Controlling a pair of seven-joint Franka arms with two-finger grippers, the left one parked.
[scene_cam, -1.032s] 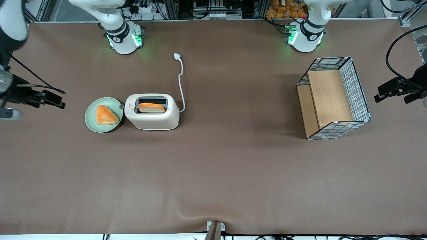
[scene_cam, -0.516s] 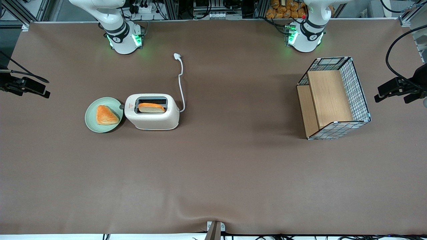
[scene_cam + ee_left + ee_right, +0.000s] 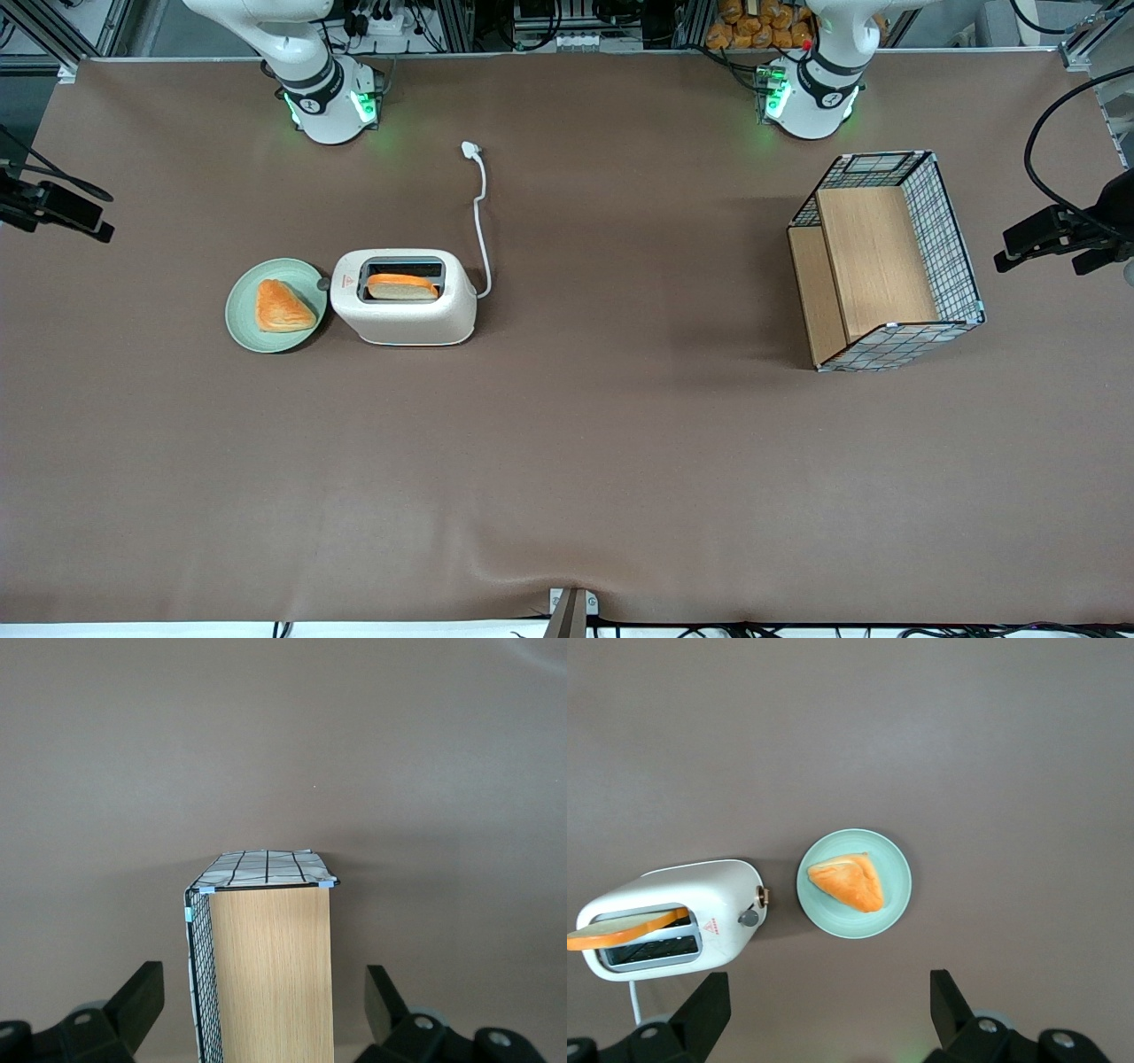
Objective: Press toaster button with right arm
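Observation:
The cream-white toaster stands on the brown table with a slice of toast in its top slot. The tiny grey button sticks out of the narrow end that faces a green plate. The right arm's gripper hovers toward the working arm's end of the table, well apart from the toaster. In the right wrist view the gripper is open and empty, with the toaster, its button and the toast in sight below it.
A green plate holding a wedge of bread lies beside the toaster's button end; it also shows in the right wrist view. The white cord and plug run away from the front camera. A wire basket with wooden shelves stands toward the parked arm's end.
The right arm's gripper has drawn away from the plate and toaster, toward the working arm's end of the table and farther from the front camera. Toaster, plate and basket have not moved.

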